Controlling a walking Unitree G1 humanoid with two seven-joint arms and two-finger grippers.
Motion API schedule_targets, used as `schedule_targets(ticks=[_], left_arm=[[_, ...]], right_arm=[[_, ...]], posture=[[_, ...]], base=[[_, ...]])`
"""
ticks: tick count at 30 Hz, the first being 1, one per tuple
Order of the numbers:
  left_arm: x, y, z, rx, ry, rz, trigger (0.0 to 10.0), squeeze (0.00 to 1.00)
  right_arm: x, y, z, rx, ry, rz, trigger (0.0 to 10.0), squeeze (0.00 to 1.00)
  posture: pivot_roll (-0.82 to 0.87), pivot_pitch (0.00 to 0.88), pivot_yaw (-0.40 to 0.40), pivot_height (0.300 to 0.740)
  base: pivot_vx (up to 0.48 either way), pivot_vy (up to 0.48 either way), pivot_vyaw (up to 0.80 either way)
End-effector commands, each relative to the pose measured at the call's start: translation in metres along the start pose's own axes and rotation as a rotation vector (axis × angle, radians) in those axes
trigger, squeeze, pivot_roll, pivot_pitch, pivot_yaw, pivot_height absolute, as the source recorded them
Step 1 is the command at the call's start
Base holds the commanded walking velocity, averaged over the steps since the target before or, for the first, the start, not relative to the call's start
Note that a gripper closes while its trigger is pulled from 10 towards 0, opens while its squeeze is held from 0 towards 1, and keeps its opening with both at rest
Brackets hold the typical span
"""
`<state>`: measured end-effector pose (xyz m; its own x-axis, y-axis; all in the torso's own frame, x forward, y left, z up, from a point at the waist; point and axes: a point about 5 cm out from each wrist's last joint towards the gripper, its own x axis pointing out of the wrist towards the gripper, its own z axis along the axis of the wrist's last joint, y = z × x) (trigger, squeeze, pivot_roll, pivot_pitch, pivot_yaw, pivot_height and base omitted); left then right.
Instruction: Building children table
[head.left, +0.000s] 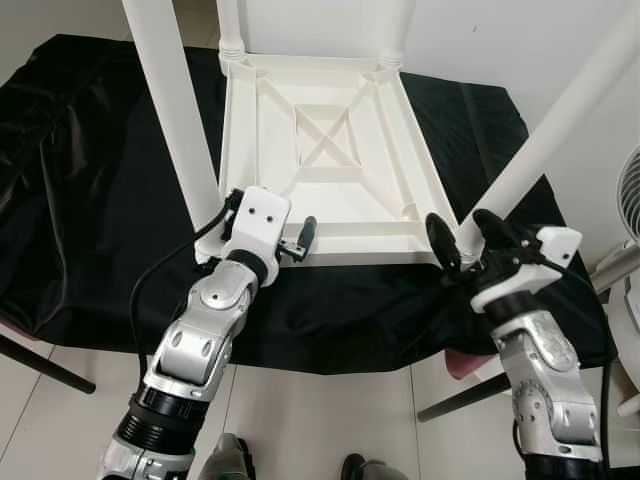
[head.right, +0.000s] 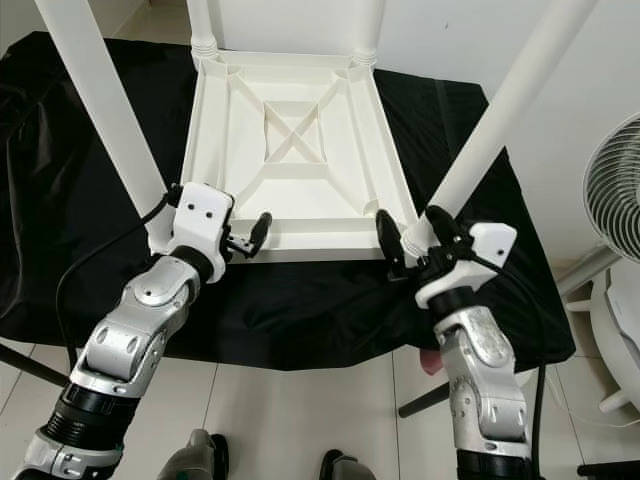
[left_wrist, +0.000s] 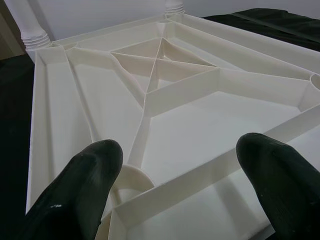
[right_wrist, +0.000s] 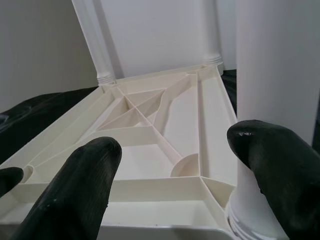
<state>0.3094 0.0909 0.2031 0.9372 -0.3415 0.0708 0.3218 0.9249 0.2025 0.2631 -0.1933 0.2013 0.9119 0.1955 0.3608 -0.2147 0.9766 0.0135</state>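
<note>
Lying upside down on the counter (head.left: 80, 200): table (head.left: 330, 150), legs (head.left: 170, 110) pointing up. Hovering wide open at near corners: left gripper (head.left: 270, 240), right gripper (head.left: 462, 238).

Bright, even, diffuse daylight throughout; no hard shadows. Soft grey shading inside the ribs of the tabletop (head.left: 325, 150) ahead of both grippers. Mild sheen on the black cloth (head.left: 90, 200) left of the left gripper (head.left: 268, 240). Slight overexposure on the white legs (head.right: 505, 110) above the right gripper (head.right: 415, 245). Head views sharp, with slight bowing at the edges. Wrist views: near fingertips (left_wrist: 85, 185) soft, ribs beyond crisp.
</note>
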Motion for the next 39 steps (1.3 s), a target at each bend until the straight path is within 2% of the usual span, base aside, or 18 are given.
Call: schedule_targets(ticks=[1, 3, 14, 21, 28, 30, 32, 33, 34, 36, 39], left_arm=[[0.0, 0.012, -0.003, 0.014, 0.01, 0.055, 10.0, 0.0], [0.0, 0.012, -0.003, 0.011, 0.008, 0.051, 10.0, 0.0], [0.0, 0.011, -0.005, 0.007, 0.012, 0.047, 10.0, 0.0], [0.001, 0.012, -0.004, 0.004, 0.008, 0.054, 10.0, 0.0], [-0.003, 0.007, -0.005, -0.017, 0.006, 0.022, 10.0, 0.0], [-0.006, 0.002, -0.004, -0.043, -0.004, -0.034, 10.0, 0.0], [-0.006, 0.002, -0.004, -0.043, -0.004, -0.034, 10.0, 0.0], [-0.009, -0.002, -0.002, -0.072, -0.017, -0.074, 10.0, 0.0], [-0.013, -0.007, 0.0, -0.068, -0.037, -0.125, 10.0, 0.0], [-0.022, -0.013, 0.003, -0.083, -0.074, -0.208, 10.0, 0.0], [-0.025, -0.015, 0.003, -0.073, -0.084, -0.221, 10.0, 0.0]], right_arm=[[-0.01, -0.028, 0.013, -0.079, -0.047, -0.153, 10.0, 0.0], [-0.012, -0.034, 0.017, -0.083, -0.07, -0.217, 10.0, 0.0], [-0.019, -0.037, 0.019, -0.094, -0.07, -0.248, 10.0, 0.0], [-0.017, -0.019, 0.01, -0.067, -0.027, -0.184, 10.0, 0.0], [-0.013, -0.02, 0.005, -0.075, 0.008, -0.135, 10.0, 0.0], [-0.012, -0.022, 0.003, -0.08, 0.022, -0.116, 10.0, 0.0], [-0.012, -0.022, 0.003, -0.08, 0.022, -0.116, 10.0, 0.0], [-0.011, -0.022, 0.002, -0.077, 0.027, -0.112, 10.0, 0.0], [-0.01, -0.02, 0.0, -0.068, 0.036, -0.095, 10.0, 0.04], [-0.008, -0.013, -0.006, -0.05, 0.052, -0.064, 10.0, 0.01], [-0.007, -0.01, -0.008, -0.047, 0.06, -0.051, 10.0, 0.0]], posture=[[-0.03, 0.174, 0.004, 0.74], [-0.03, 0.174, 0.004, 0.74], [-0.03, 0.176, 0.004, 0.74], [-0.02, 0.171, -0.006, 0.74], [-0.01, 0.172, -0.02, 0.74], [0.0, 0.172, -0.027, 0.74], [0.0, 0.172, -0.027, 0.74], [0.01, 0.171, -0.035, 0.74], [0.02, 0.171, -0.042, 0.74], [0.03, 0.17, -0.05, 0.74], [0.04, 0.17, -0.06, 0.74]], base=[[0.0, 0.0, 0.0], [0.0, 0.0, 0.0], [0.0, 0.0, 0.0], [0.0, 0.0, 0.0], [0.0, 0.0, 0.0], [0.0, 0.0, 0.0], [0.0, 0.0, 0.0], [0.0, 0.0, 0.0], [0.0, 0.0, 0.0], [0.0, 0.0, 0.0], [0.0, 0.0, 0.0]])
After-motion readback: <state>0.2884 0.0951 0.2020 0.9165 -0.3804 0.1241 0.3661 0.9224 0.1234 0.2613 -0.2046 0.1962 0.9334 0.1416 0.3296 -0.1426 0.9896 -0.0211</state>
